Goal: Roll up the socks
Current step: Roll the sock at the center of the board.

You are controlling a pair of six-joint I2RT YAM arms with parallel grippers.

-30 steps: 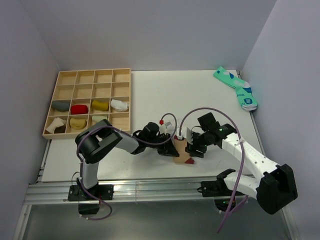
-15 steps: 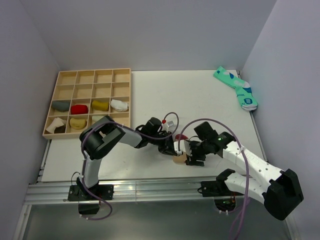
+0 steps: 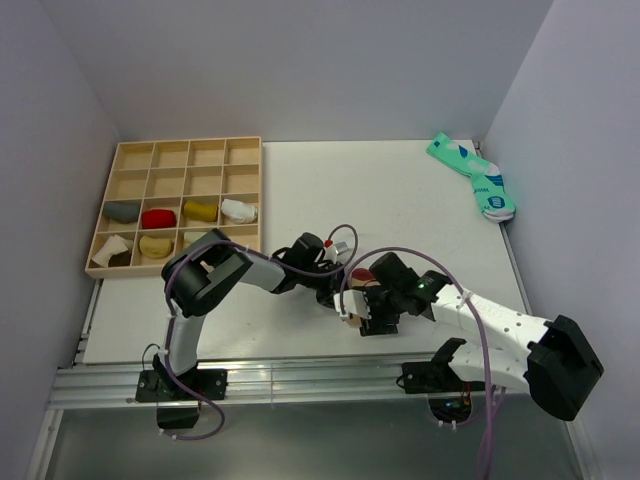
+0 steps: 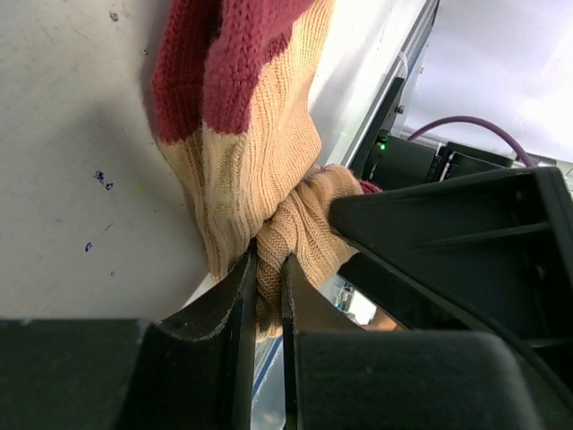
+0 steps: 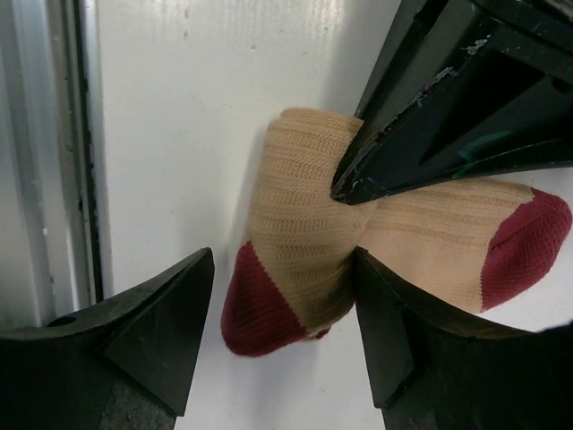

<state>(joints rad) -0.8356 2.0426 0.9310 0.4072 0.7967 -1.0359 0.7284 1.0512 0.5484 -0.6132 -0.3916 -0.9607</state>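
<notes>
The tan sock (image 3: 352,299) with maroon toe and heel lies bunched near the table's front edge, between both grippers. My left gripper (image 3: 343,292) is shut on a fold of it. In the left wrist view the jaws (image 4: 269,269) pinch tan knit, and the maroon part of the sock (image 4: 242,134) lies beyond. My right gripper (image 3: 368,310) is open. In the right wrist view its gripper (image 5: 285,278) straddles the sock's (image 5: 304,233) maroon-tipped end, the right finger touching it. The left gripper's fingers (image 5: 448,116) press in from the upper right. No pale olive-green sock shows loose on the table.
A wooden compartment tray (image 3: 180,155) with several rolled socks stands at the back left. A teal and white sock pair (image 3: 472,178) lies at the back right corner. The table's front edge and metal rail (image 3: 250,375) run just below the grippers.
My right gripper has moved left and down onto the sock, open around its end. The sock is still bunched up between the grippers. The left gripper has kept its hold.
</notes>
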